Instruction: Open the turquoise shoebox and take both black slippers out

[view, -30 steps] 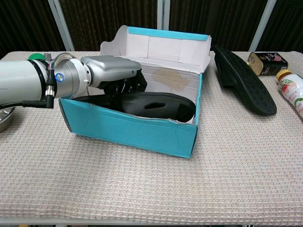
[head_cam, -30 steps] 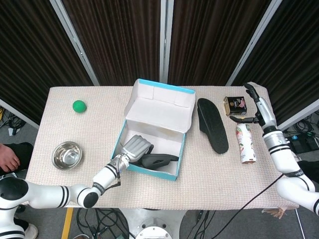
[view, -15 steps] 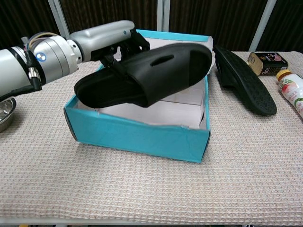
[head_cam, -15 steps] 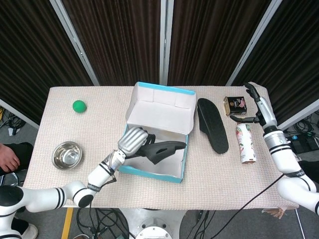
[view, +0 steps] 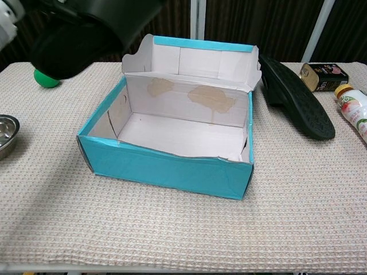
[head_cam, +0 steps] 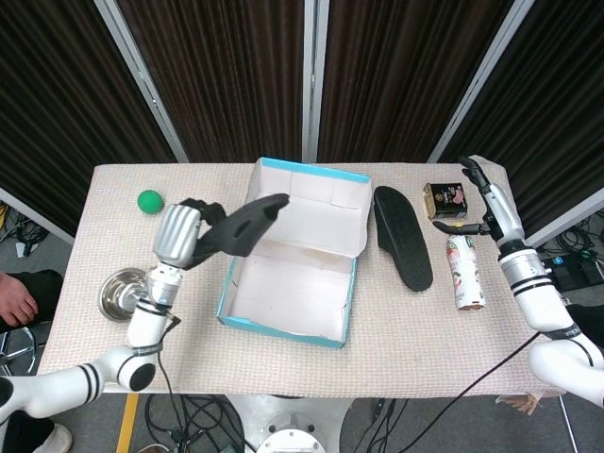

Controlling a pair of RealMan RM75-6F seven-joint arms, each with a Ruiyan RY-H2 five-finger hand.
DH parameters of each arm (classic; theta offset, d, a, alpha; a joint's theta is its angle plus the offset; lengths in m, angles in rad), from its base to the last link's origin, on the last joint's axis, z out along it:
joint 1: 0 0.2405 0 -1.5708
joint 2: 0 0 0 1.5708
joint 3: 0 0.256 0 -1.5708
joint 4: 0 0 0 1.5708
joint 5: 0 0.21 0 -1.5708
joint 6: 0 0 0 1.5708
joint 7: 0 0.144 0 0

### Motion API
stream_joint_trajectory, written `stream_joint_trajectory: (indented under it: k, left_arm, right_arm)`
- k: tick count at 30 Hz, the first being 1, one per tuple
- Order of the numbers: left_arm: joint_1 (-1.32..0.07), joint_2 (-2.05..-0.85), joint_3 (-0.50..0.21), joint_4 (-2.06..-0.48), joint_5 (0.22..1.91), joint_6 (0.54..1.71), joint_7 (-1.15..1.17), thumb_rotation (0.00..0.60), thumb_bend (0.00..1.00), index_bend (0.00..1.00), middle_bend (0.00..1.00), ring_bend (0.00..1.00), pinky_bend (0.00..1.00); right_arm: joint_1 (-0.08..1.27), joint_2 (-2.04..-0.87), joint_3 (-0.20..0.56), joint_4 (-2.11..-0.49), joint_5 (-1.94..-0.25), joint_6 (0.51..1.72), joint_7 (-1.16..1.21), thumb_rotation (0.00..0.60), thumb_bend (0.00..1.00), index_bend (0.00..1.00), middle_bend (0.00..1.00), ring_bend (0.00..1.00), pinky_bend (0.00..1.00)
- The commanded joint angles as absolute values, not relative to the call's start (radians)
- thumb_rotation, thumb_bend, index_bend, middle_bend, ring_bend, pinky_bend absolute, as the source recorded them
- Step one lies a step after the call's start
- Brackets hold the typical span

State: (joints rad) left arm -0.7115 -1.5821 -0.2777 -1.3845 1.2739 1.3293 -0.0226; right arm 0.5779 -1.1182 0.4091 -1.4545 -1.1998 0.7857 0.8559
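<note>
The turquoise shoebox (head_cam: pixel 236 283) (view: pixel 166 166) stands open at mid-table, its lid tipped back and its white inside bare. My left hand (head_cam: pixel 179 234) holds one black slipper (head_cam: pixel 243 225) (view: pixel 86 26) in the air, above and left of the box. The other black slipper (head_cam: pixel 401 236) (view: pixel 295 97) lies sole-up on the cloth right of the box. At the far right my right hand (head_cam: pixel 483 200) hovers with fingers spread, holding nothing, beside a small tin.
A steel bowl (head_cam: pixel 125 293) (view: pixel 4 134) sits left of the box and a green ball (head_cam: pixel 149 201) (view: pixel 45 79) lies at the back left. Right of the second slipper are a small tin (head_cam: pixel 447 200) (view: pixel 324 76) and a lying bottle (head_cam: pixel 464 272) (view: pixel 354 109).
My left hand lifted the slipper out of the box and swung it up and to the left. The box now holds nothing. The right hand stayed put.
</note>
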Motion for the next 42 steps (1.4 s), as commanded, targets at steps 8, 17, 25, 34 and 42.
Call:
stream_joint_trajectory:
  k: [8, 17, 25, 34, 42]
  left_arm:
    - [-0.648, -1.462, -0.288, -1.355, 0.893, 1.078, 0.188, 0.6, 0.3, 0.64, 0.65, 0.56, 0.51]
    - [-0.681, -1.471, -0.31, -1.335, 0.761, 0.938, 0.193, 0.6, 0.17, 0.23, 0.22, 0.11, 0.22]
    - [-0.642, -1.381, -0.293, -1.454, 0.773, 0.979, 0.214, 0.6, 0.04, 0.12, 0.07, 0.0, 0.12]
    - [-0.436, -1.218, -0.216, -1.597, 1.028, 1.227, 0.077, 0.6, 0.02, 0.16, 0.17, 0.05, 0.17]
    - [-0.187, -1.127, -0.056, -1.598, 1.269, 1.552, 0.032, 0.6, 0.02, 0.22, 0.21, 0.07, 0.15]
  right_arm:
    - [0.536, -1.08, 0.378, -1.507, -1.292, 0.849, 0.923, 0.6, 0.0, 0.0, 0.0, 0.0, 0.0]
    - [0.515, -1.048, 0.346, -1.519, -1.323, 0.871, 0.944, 0.6, 0.0, 0.0, 0.0, 0.0, 0.0]
    - [0.502, -1.034, 0.296, -1.488, -1.373, 0.889, 0.934, 0.6, 0.0, 0.0, 0.0, 0.0, 0.0]
    - [0.401, -1.009, 0.183, -1.411, -1.53, 1.083, 0.736, 0.6, 0.07, 0.0, 0.0, 0.0, 0.0]
    - [0.214, -1.054, 0.11, -1.428, -1.541, 1.363, 0.535, 0.6, 0.09, 0.0, 0.0, 0.0, 0.0]
